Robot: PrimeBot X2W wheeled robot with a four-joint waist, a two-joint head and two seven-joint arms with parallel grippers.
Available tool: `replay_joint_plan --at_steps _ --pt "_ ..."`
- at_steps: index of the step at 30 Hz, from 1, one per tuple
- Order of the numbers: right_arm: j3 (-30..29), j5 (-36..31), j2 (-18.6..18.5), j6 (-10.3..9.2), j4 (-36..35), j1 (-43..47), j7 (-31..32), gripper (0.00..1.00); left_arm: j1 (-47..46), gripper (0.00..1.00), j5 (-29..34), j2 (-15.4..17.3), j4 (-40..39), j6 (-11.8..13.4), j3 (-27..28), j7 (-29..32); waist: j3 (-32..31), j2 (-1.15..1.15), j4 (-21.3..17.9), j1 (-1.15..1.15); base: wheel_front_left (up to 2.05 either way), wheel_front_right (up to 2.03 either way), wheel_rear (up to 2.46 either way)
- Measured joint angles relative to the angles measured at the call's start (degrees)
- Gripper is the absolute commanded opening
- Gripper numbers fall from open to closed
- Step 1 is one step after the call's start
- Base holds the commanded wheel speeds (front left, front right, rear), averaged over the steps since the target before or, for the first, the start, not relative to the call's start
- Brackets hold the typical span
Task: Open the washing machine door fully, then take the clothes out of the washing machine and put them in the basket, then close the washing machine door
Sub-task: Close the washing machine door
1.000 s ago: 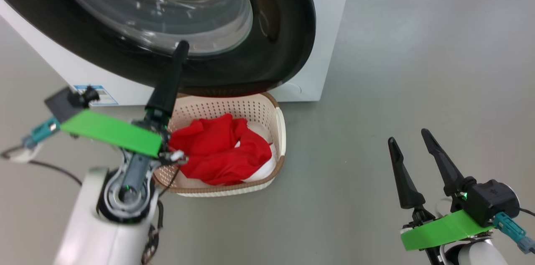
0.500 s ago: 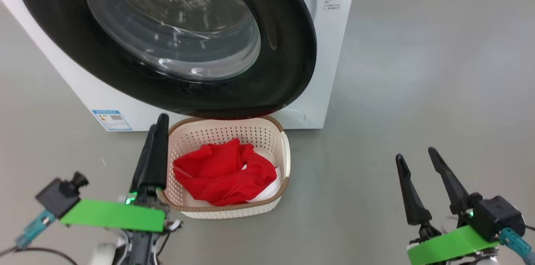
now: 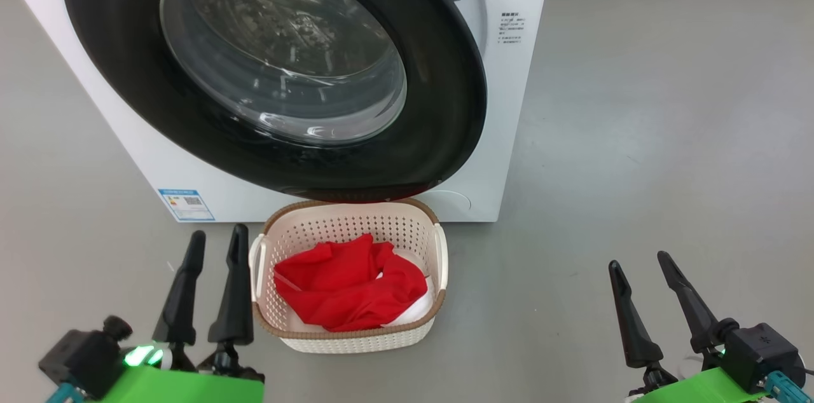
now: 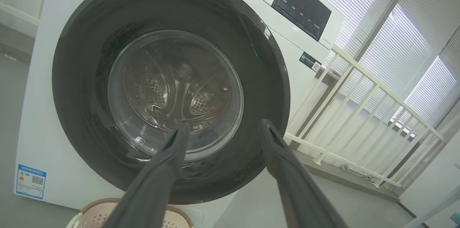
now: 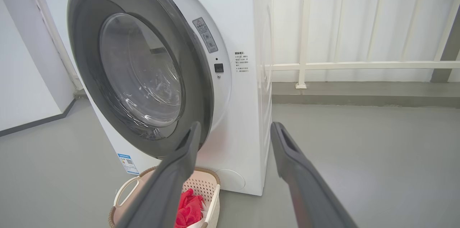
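Both sets of fingers are spread apart with nothing in them. The left gripper (image 3: 219, 232) is up in the air, higher than the basket (image 3: 356, 342), not touching it, and the right gripper (image 3: 638, 259) is well apart over on the other side above bare grey floor (image 3: 636, 136). The basket is on the floor right up against the front of the washing machine (image 3: 509, 104), tucked partly under the bottom edge of the door (image 3: 280, 60). The clothes (image 3: 350, 285) are piled inside the basket, mostly red with a bit of white poking out. The door is swung across the opening, and you can see the steel drum through the glass. Can't tell if it's fully latched, though. There's a small blue label (image 3: 186, 204) on the machine's lower front, left of the basket.
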Motion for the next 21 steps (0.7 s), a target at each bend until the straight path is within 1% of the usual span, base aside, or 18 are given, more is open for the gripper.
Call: replay_joint_plan --at_steps 1,7,12,17,21 --pt "-0.1 0.0 0.0 0.0 -0.1 0.1 0.0 1.0 0.4 1.0 2.2 0.1 -0.3 0.6 0.2 0.0 -0.2 0.0 0.1 0.0 0.0 0.0 0.0" --pt "-1.1 0.0 0.2 0.0 -0.5 1.0 0.0 1.0 2.9 1.0 13.9 0.2 -1.6 1.4 1.4 0.0 -1.1 0.0 0.3 0.0 0.0 0.0 0.0" --pt "-1.6 0.0 0.3 0.0 -0.8 1.1 0.0 1.0 5.2 1.0 21.1 -0.1 -2.0 2.0 2.0 0.0 -1.8 0.0 0.2 0.0 0.0 0.0 0.0" --pt "-1.9 -0.1 0.3 0.0 -1.4 2.1 0.0 1.0 6.9 1.0 25.5 -0.7 -1.9 2.5 2.6 0.0 -2.4 0.0 0.0 0.0 0.0 0.0 0.0" --pt "-2.5 -0.2 0.3 0.0 -1.8 3.0 0.0 1.0 7.9 1.0 27.4 -1.4 -1.4 2.6 2.7 -0.2 -2.2 0.0 0.0 0.0 0.0 0.0 0.0"
